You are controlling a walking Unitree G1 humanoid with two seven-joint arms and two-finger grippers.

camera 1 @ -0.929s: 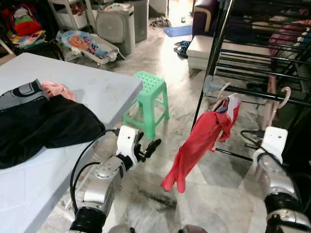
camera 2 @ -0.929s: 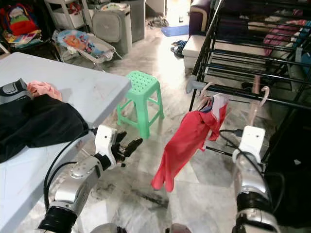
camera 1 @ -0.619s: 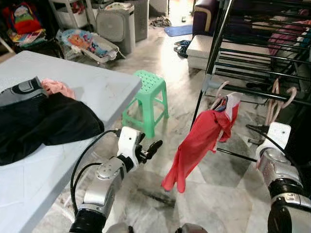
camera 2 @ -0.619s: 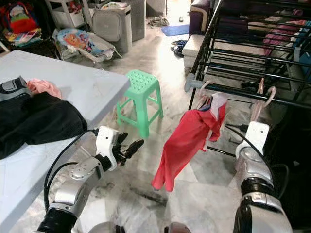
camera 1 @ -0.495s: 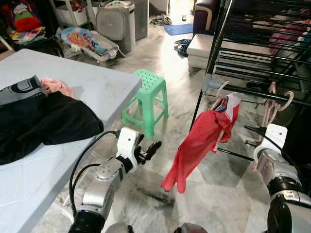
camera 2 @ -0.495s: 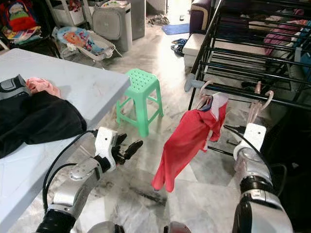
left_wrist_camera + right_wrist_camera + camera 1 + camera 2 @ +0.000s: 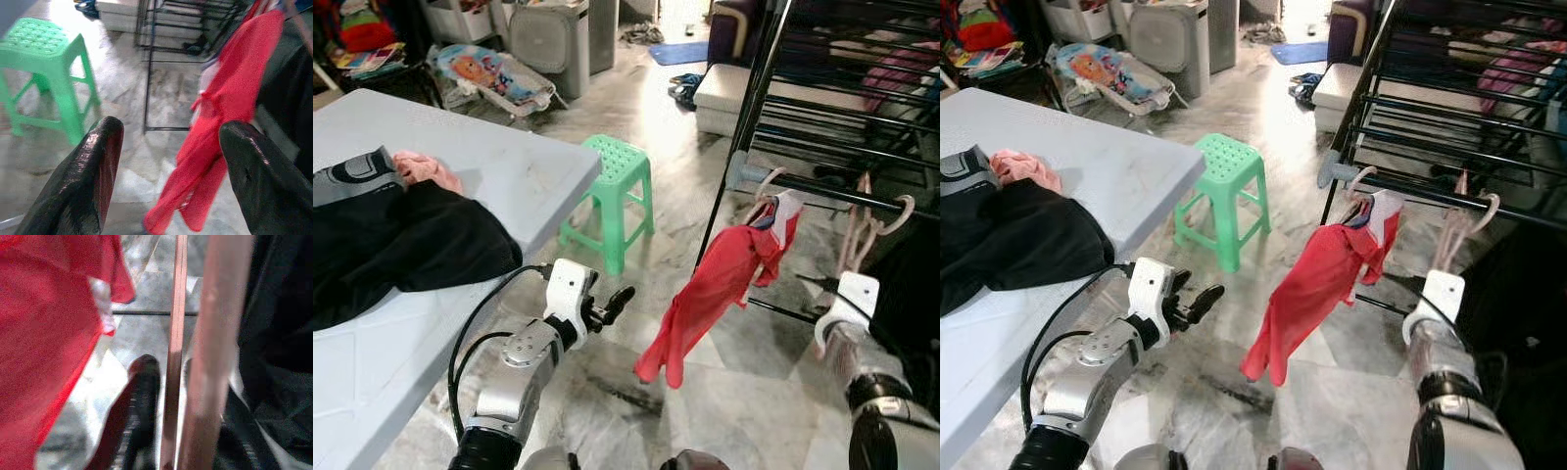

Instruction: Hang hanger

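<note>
A pink hanger runs up from my right gripper to the lower rail of a black drying rack. Its hook lies at that rail. In the right wrist view the pink hanger passes between the black fingers, which stand a little open around it. A red garment hangs on its own hanger from the same rail, to the left. My left gripper is held low above the floor beside the table, open and holding nothing, facing the red garment.
A grey table at the left carries black clothing and a pink cloth. A green stool stands between the table and the rack. A dark garment hangs at the far right. A baby bouncer lies further back.
My right gripper has moved a little lower, and the pink hanger's hook now lies at the rail. The view has shifted slightly. The left arm has hardly moved.
</note>
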